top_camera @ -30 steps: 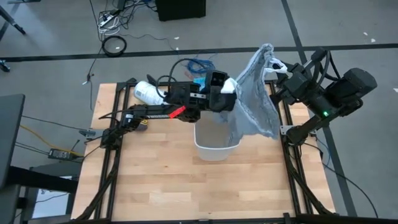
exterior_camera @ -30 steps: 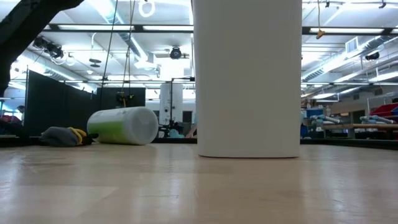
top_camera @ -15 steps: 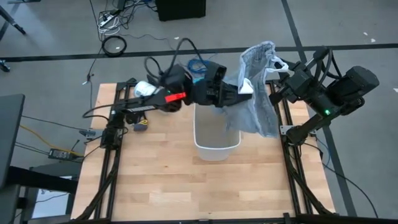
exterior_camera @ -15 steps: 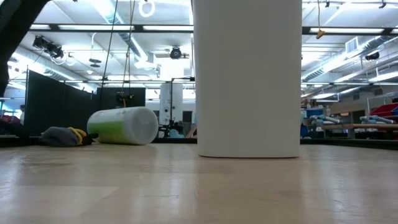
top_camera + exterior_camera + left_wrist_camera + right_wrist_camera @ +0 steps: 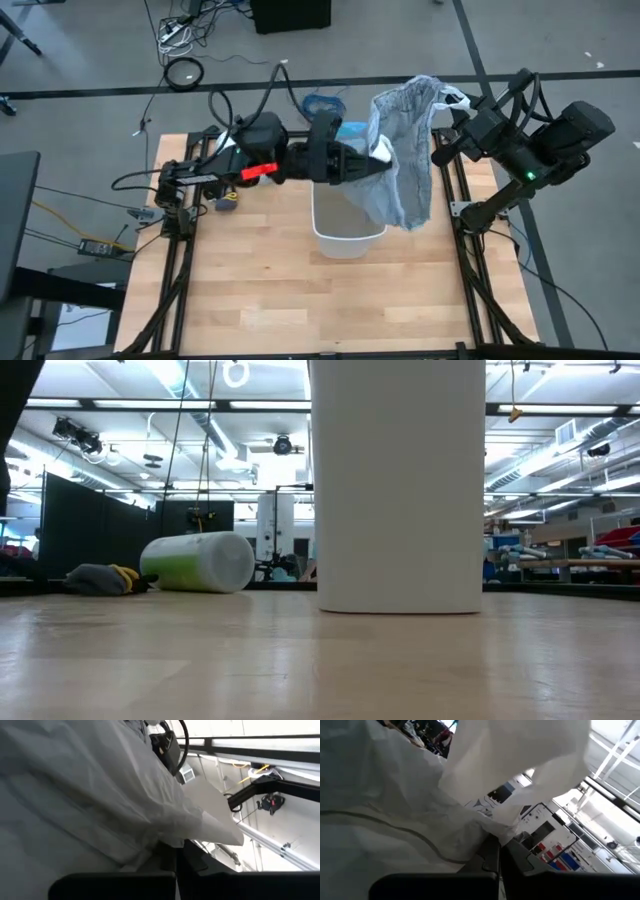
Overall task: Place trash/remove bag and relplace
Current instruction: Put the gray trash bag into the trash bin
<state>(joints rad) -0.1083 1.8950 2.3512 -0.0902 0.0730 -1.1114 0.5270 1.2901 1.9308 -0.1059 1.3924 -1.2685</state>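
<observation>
High view: overhead, straight down; takes in the whole table (image 5: 260, 290), both arms, floor around it.

Low view: at table-top height, level across the boards into the room behind. Very near the bin (image 5: 398, 485), which fills the middle of the frame top to base. Roll (image 5: 198, 562) lies farther back.

Shared: bin (image 5: 347, 222) shows in high and low views.

Left wrist view: pressed close against the bag (image 5: 75, 795), angled up toward ceiling lights.

Right wrist view: equally close on the bag (image 5: 395, 810), room beyond.

Bin (image 5: 347, 238) mid-table, bag (image 5: 402, 160) hanging above its right rim — roll (image 5: 199, 563) behind-left, table's far edge
</observation>
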